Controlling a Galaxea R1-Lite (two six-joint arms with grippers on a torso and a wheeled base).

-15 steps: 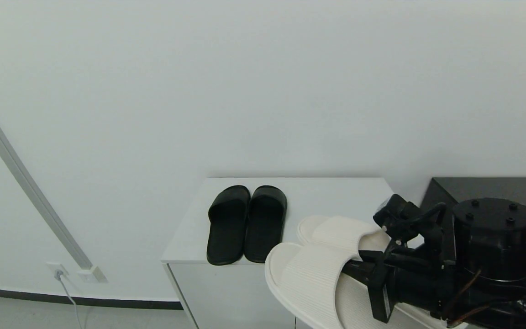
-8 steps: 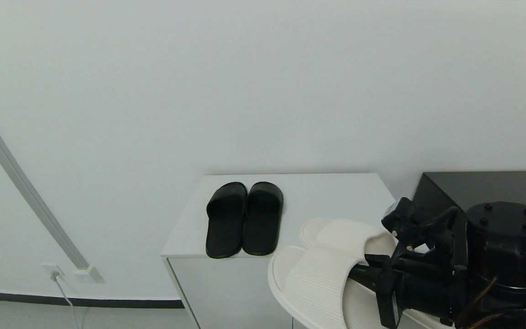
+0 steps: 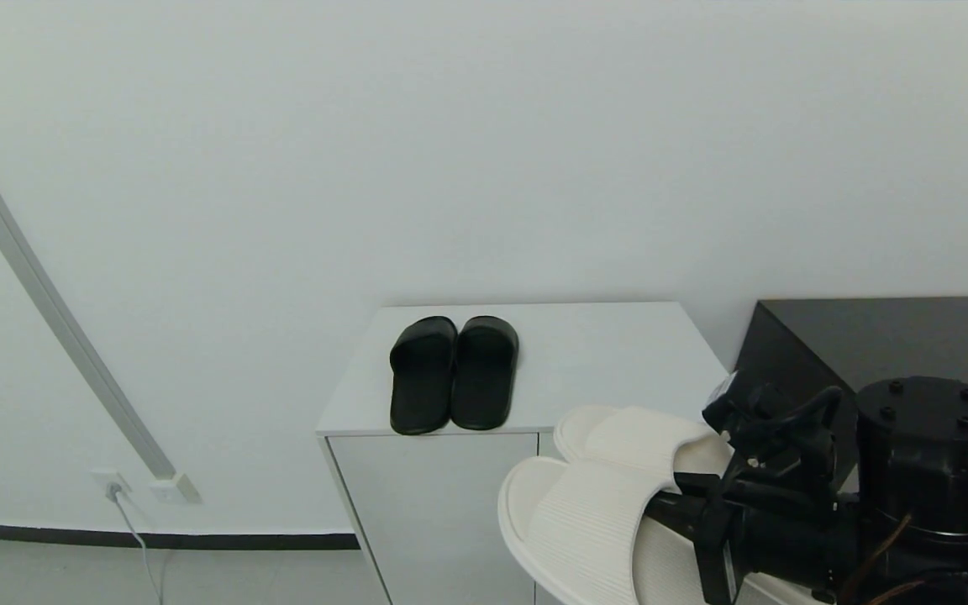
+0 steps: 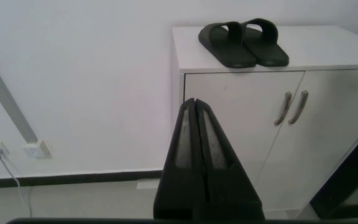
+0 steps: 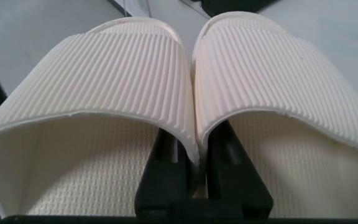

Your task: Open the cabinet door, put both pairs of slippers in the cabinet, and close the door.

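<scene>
R gripper [image 3: 690, 497] pinches white slippers [image 3: 585, 512]; L gripper [image 4: 195, 102] empty, jaws pressed together. Cabinet doors [image 4: 253, 130] closed; thin pinch may drop pair.

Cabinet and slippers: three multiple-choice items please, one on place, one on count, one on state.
1. Where do the black slippers lie?
A) on top of the cabinet
B) on the floor
C) inside the cabinet

2. How many handles are on the cabinet doors?
A) one
B) two
C) four

3. What state are the cabinet doors in?
A) both shut
B) one ajar
C) both wide open

Answers:
1 A, they rest side by side on the white top.
2 B, two upright handles flank the seam between the doors.
3 A, both doors sit flush in the left wrist view.
</scene>
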